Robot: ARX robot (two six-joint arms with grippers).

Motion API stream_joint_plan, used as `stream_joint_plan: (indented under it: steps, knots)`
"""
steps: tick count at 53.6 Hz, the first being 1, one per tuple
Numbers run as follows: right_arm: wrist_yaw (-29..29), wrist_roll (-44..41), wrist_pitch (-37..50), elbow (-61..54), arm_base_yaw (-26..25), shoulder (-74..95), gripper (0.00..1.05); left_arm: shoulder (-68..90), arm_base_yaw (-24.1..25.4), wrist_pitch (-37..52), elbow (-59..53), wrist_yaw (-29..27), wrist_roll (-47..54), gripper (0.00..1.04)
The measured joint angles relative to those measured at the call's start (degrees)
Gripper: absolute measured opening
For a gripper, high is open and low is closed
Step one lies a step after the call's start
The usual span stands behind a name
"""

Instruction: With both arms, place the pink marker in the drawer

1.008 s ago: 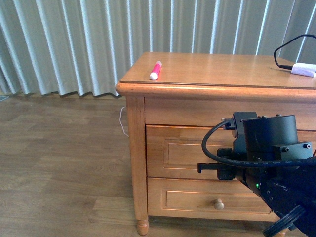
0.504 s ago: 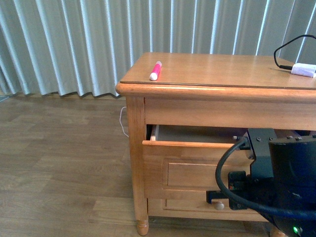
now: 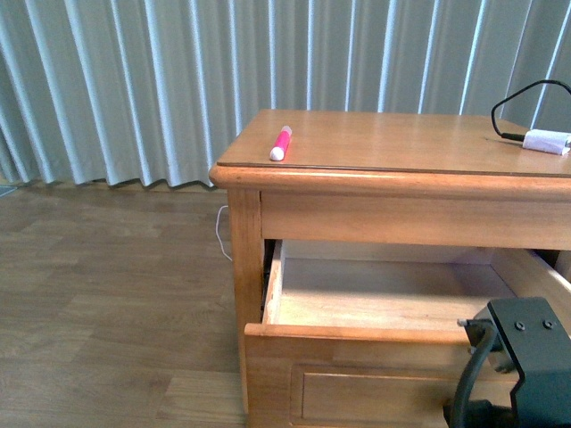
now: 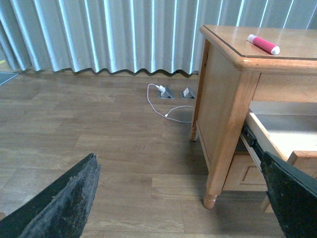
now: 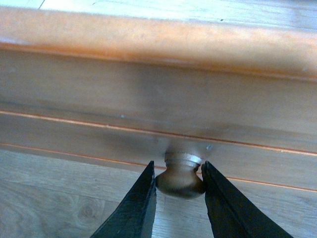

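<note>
The knob [image 5: 181,181] is clenched by the right tool [image 5: 178,169] so the drawer [image 3: 357,334] is held open for the pink marker [image 3: 281,143]

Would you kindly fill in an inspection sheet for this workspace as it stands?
Surface: wooden cabinet top.
Job's things: pink marker lies on the top near its front left corner; drawer open, nothing seen inside.
Clutter: white adapter at the top's right edge.
Grippers: left gripper open, empty; right gripper shut on the knob.
Cables: black cable from the adapter; white cable on the floor.
Surroundings: curtain behind.
</note>
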Motion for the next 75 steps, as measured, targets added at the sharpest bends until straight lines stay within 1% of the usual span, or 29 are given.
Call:
stream_joint_plan:
  steps: [3,5,6,20,22,25,32,37,47,50,64,65,66,69,70,72,75]
  knots:
    - [0.0,0.2,-1.8,-0.5,0.0,-2.0,0.45,0.0,0.0,0.0,0.0,0.0,0.0,0.98]
    - [0.2,0.7,-4.5,-0.8,0.0,-4.5,0.52,0.0,0.0,0.0,0.0,0.0,0.0,0.98]
    - [0.2,0.8,-5.4,-0.8,0.0,-5.3,0.54,0.0,0.0,0.0,0.0,0.0,0.0,0.98]
    - [-0.9,2.0,-30.7,-1.0,0.3,-28.5,0.97,0.0,0.0,0.0,0.0,0.0,0.0,0.98]
    - [-0.9,1.9,-33.4,-0.8,0.2,-31.1,0.97,0.0,0.0,0.0,0.0,0.0,0.0,0.98]
    - [-1.5,1.6,-37.4,-0.1,-0.2,-35.5,0.95,0.0,0.0,0.0,0.0,0.0,0.0,0.98]
    - [-3.0,-0.4,-47.7,3.5,-1.8,-45.5,0.96,0.0,0.0,0.0,0.0,0.0,0.0,0.98]
    - [-3.3,-2.2,-52.1,5.2,-3.3,-49.8,0.96,0.0,0.0,0.0,0.0,0.0,0.0,0.98]
    - [-4.5,-4.5,-55.1,6.1,-6.9,-55.3,0.96,0.0,0.0,0.0,0.0,0.0,0.0,0.98]
    - [-3.5,-4.5,-55.1,6.1,-6.9,-55.7,0.96,0.0,0.0,0.0,0.0,0.0,0.0,0.98]
    - [-3.4,-4.6,-55.1,6.1,-6.9,-55.9,0.96,0.0,0.0,0.0,0.0,0.0,0.0,0.98]
    - [-3.4,-4.6,-55.1,6.1,-6.9,-55.9,0.96,0.1,-0.2,-0.2,0.1,-0.5,-0.2,0.98]
    - [-3.4,-4.6,-55.1,6.1,-6.9,-55.9,0.96,0.6,-1.0,-1.4,0.3,-2.4,-1.2,0.98]
    - [-3.4,-4.6,-55.1,6.1,-6.9,-55.9,0.96,4.4,-5.6,-5.6,2.1,-9.7,-3.9,0.98]
    - [-3.4,-4.6,-55.1,6.1,-6.9,-55.9,0.96,5.3,-6.6,-5.7,2.3,-11.7,-4.4,0.98]
    - [-3.4,-4.6,-55.1,6.1,-6.9,-55.9,0.96,9.1,-10.9,-5.2,3.4,-15.7,-6.2,0.98]
    - [-3.4,-4.6,-55.1,6.1,-6.9,-55.9,0.96,15.5,-16.8,-2.3,6.3,-19.4,-7.3,0.98]
